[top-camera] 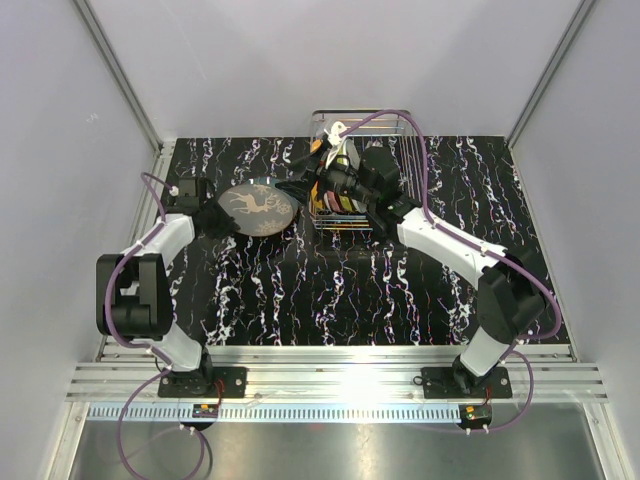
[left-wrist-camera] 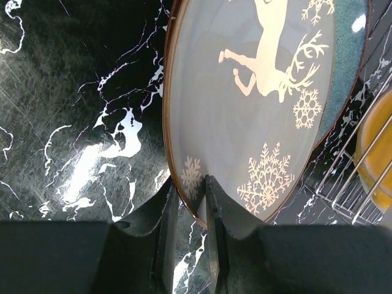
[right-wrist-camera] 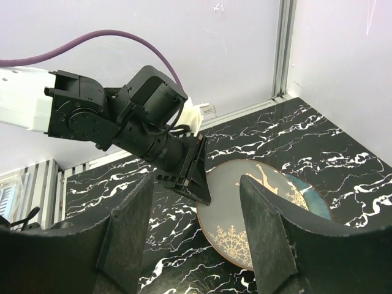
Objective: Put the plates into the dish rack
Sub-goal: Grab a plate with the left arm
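Note:
The grey-brown plate with a gold deer and snowflakes (top-camera: 258, 208) is held over the table just left of the dish rack (top-camera: 398, 122). My left gripper (top-camera: 222, 215) is shut on its near rim; the wrist view shows both fingers (left-wrist-camera: 214, 208) pinching the edge of the plate (left-wrist-camera: 245, 110). The wire rack holds several upright plates (top-camera: 338, 205); an orange one (left-wrist-camera: 376, 153) shows behind the wires (left-wrist-camera: 343, 177). My right gripper (top-camera: 332, 185) hovers at the rack's left front, open and empty (right-wrist-camera: 196, 239), facing the deer plate (right-wrist-camera: 269, 214) and the left gripper (right-wrist-camera: 193, 177).
The black marbled table top (top-camera: 340, 290) lies inside white walls with metal corner posts (top-camera: 120, 70). An aluminium rail (top-camera: 330, 375) runs along the near edge by the arm bases. Purple cables loop over the rack (top-camera: 405, 125).

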